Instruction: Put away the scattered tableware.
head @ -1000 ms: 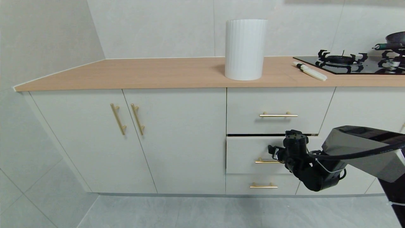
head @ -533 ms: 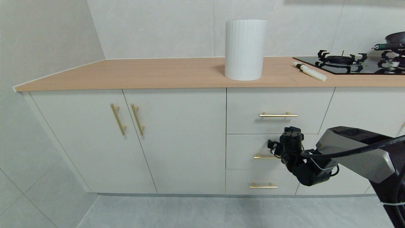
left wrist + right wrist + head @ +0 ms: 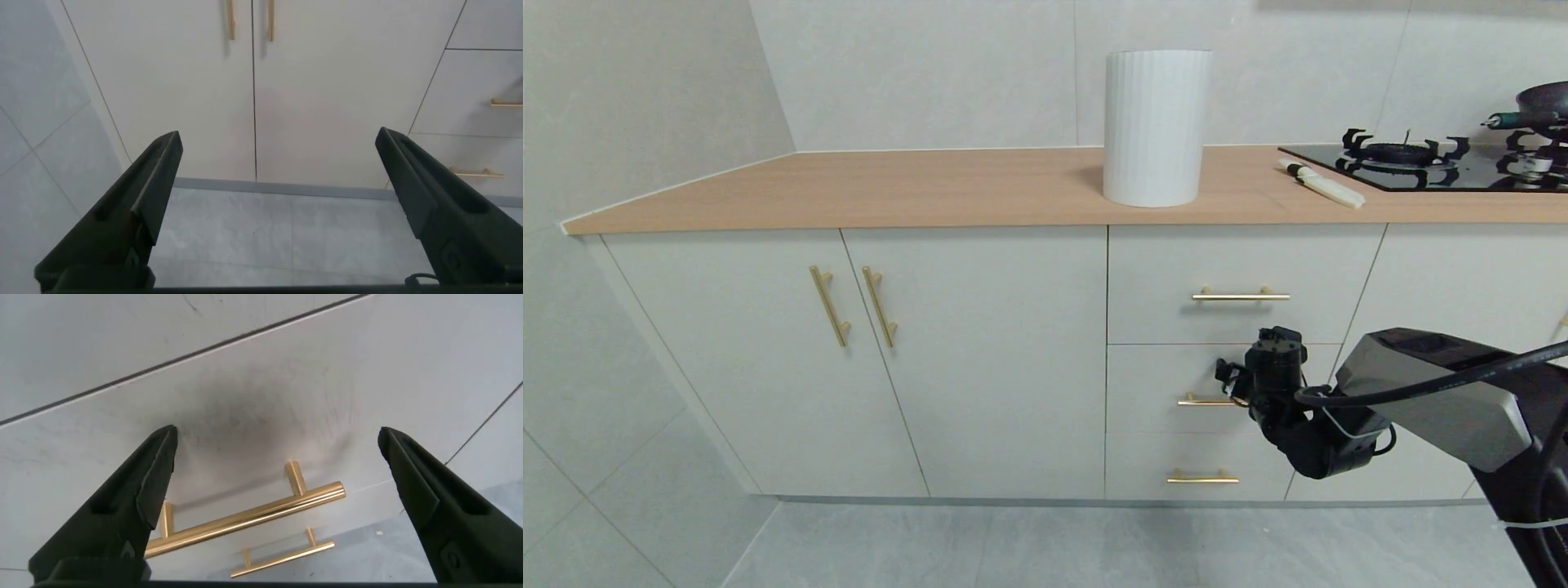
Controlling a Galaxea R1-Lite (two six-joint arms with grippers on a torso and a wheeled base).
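Observation:
My right gripper (image 3: 1230, 384) stands open in front of the middle drawer (image 3: 1152, 380), right by its brass handle (image 3: 1202, 401). In the right wrist view the open gripper (image 3: 276, 445) faces the drawer front, and the handle (image 3: 253, 513) lies between its fingers without touching them. The drawer front sits flush with the cabinet. A pale, slim utensil (image 3: 1323, 184) lies on the wooden counter (image 3: 915, 192) beside the stove. My left gripper (image 3: 276, 140) is open, holds nothing and faces the cabinet doors (image 3: 253, 82) and the floor.
A tall white ribbed cylinder (image 3: 1153, 126) stands on the counter above the drawers. A gas hob (image 3: 1429, 163) with a pan is at the far right. Top drawer (image 3: 1241, 282) and bottom drawer (image 3: 1201, 478) are closed. Two cabinet doors with brass handles (image 3: 854, 306) are on the left.
The middle drawer stood slightly ajar with a dark gap above it; it is now closed. My right gripper moved in toward the cabinet with it.

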